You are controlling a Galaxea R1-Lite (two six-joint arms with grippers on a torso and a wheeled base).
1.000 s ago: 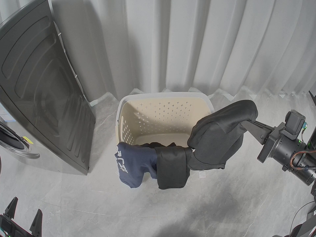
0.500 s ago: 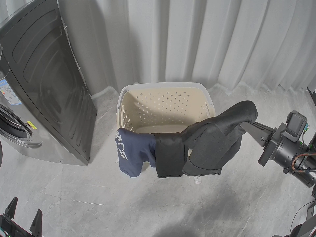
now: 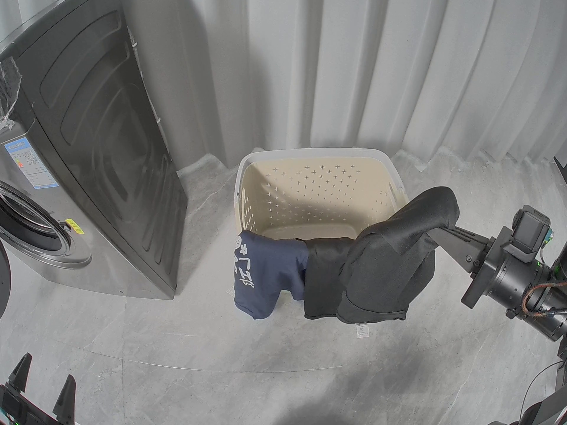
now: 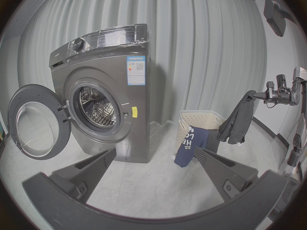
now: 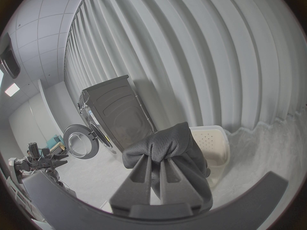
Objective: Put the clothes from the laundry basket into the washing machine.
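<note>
My right gripper [image 5: 155, 159] is shut on a dark grey garment [image 3: 390, 255], which hangs from it over the front right corner of the cream laundry basket [image 3: 322, 153]. A navy garment [image 3: 266, 273] with white print and a black garment [image 3: 322, 281] are draped over the basket's front rim. To the left stands the grey washing machine [image 3: 94, 143]. Its round door [image 4: 38, 122] is swung open and its drum [image 4: 96, 106] is bare. My left gripper [image 3: 42, 380] is open and empty, low at the front left.
White curtains [image 3: 354, 60] hang right behind the basket and the machine. The grey floor [image 3: 177, 349] between me, the machine and the basket is bare. The open door juts out in front of the machine.
The head camera has shifted, so the machine's front shows more and the basket sits further right in the picture. The held garment has swung slightly under my right gripper.
</note>
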